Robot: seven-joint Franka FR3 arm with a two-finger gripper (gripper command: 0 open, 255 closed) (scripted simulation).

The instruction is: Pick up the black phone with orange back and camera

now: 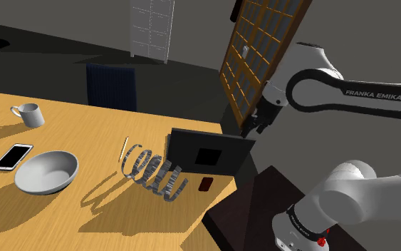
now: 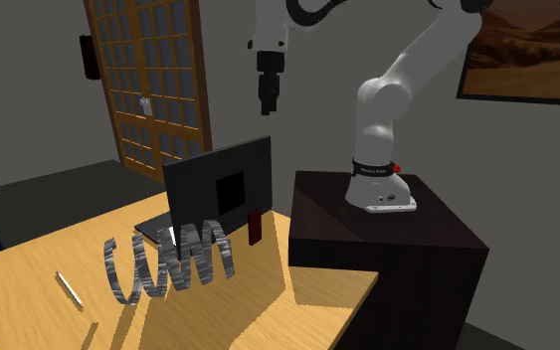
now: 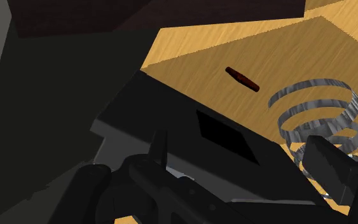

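**A:** From the shoulder view's left, what sits on the counter (image 1: 85,221)?

**B:** A white-framed phone (image 1: 12,156) lying flat, a white mug (image 1: 28,114) behind it, and a grey bowl (image 1: 47,172) just beside that phone.

**A:** Further along?

**B:** A thin pale stick (image 1: 125,147), then a grey metal coil (image 1: 154,171) on its side, just beside an open black laptop (image 1: 207,154).

**A:** And the one to be picked?

**B:** The dark phone (image 1: 206,184), reddish-orange on one face, stands on end near the laptop's lid, close to the counter's corner by the stand (image 1: 241,214).

**A:** The gripper?

**B:** The gripper (image 1: 250,128) hangs well above the laptop, fingers spread apart, clasping nothing.
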